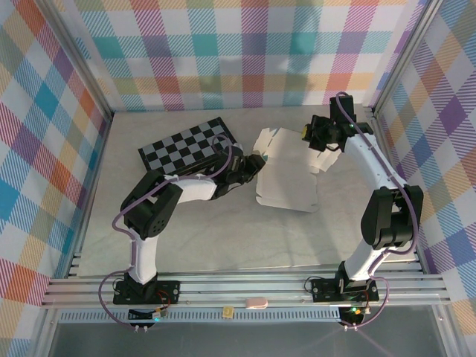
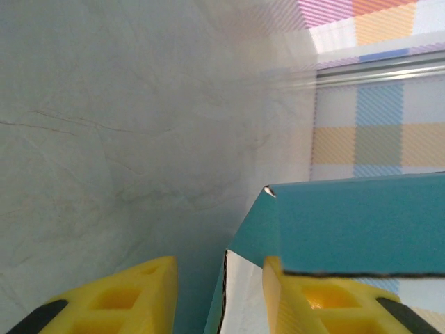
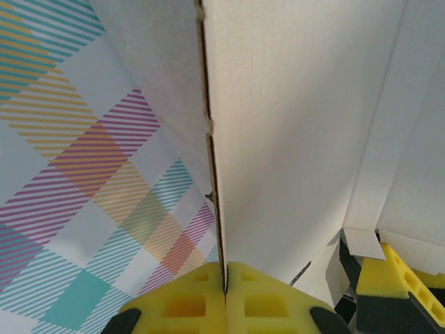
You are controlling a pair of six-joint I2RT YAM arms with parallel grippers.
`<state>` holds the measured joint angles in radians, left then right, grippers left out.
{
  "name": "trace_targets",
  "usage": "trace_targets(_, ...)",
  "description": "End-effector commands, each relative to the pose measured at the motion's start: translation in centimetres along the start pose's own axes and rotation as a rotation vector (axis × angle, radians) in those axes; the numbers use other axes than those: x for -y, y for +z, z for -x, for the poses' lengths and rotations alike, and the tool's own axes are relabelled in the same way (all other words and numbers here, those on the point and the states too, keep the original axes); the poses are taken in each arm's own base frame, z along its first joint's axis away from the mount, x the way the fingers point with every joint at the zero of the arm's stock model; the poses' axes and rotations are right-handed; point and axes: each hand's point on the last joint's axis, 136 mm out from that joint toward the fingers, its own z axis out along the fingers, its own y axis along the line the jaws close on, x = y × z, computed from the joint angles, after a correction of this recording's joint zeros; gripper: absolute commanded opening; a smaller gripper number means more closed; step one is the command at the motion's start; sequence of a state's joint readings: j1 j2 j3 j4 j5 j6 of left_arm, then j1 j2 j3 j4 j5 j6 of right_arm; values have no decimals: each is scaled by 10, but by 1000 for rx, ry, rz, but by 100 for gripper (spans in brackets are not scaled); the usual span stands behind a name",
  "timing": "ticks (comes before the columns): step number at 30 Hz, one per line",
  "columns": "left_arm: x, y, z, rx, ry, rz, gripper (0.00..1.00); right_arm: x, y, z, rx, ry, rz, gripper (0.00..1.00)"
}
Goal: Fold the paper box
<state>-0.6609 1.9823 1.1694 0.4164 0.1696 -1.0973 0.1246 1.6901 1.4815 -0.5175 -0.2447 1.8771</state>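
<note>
The paper box (image 1: 286, 178) lies as a notched blank, white side up, in the middle of the table. My left gripper (image 1: 255, 166) is at its left edge. In the left wrist view the box's teal underside (image 2: 361, 223) rises over the right finger (image 2: 327, 299), and a lifted flap edge stands in the gap of my left gripper (image 2: 219, 303), whose jaws are apart and not pinching. My right gripper (image 1: 309, 140) is at the blank's far right part. In the right wrist view that gripper (image 3: 224, 282) is shut on the edge of a raised white panel (image 3: 299, 139).
A black-and-grey checkered board (image 1: 190, 147) lies left of the blank, just behind my left arm. Plaid walls (image 1: 245, 52) and metal posts close in the table on three sides. The left gripper's yellow finger (image 3: 393, 278) shows close by in the right wrist view.
</note>
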Motion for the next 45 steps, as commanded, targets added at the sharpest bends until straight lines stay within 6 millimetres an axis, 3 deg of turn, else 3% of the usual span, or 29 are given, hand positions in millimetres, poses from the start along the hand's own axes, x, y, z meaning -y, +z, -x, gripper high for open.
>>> trace_targets(1, 3, -14, -10, -39, 131, 102, 37, 12, -5, -13, -45, 138, -54, 0)
trace_targets(5, 9, -31, -8, -32, 194, 127, 39, 7, -5, -6, -2, 73, -23, 0)
trace_targets(7, 13, -46, -10, -38, 227, 127, 44, -7, -1, -5, 5, 0, 47, 0)
trace_targets(11, 13, -84, -21, -67, 277, 116, 55, -12, 6, -8, 13, -120, 78, 0)
trace_targets(16, 12, -135, -22, -67, 358, 123, 52, 0, 18, -20, -4, -221, 57, 0)
trace_targets(20, 8, -152, -8, -73, 488, 182, 43, 5, 23, -34, -19, -323, 28, 0)
trace_targets(23, 3, -148, 2, -100, 619, 244, 40, 15, 28, -38, -20, -366, -5, 0)
trace_targets(27, -11, -133, 7, -141, 714, 312, 45, 26, 38, -42, -34, -391, -33, 0)
trace_targets(33, -13, -114, 16, -102, 737, 311, 47, 40, 46, -46, -54, -428, -57, 0)
trace_targets(41, -17, -94, 10, -120, 717, 273, 38, 55, 56, -48, -88, -491, -57, 0)
trace_targets(45, -21, -92, 6, -122, 713, 275, 34, 55, 61, -53, -114, -540, 54, 0)
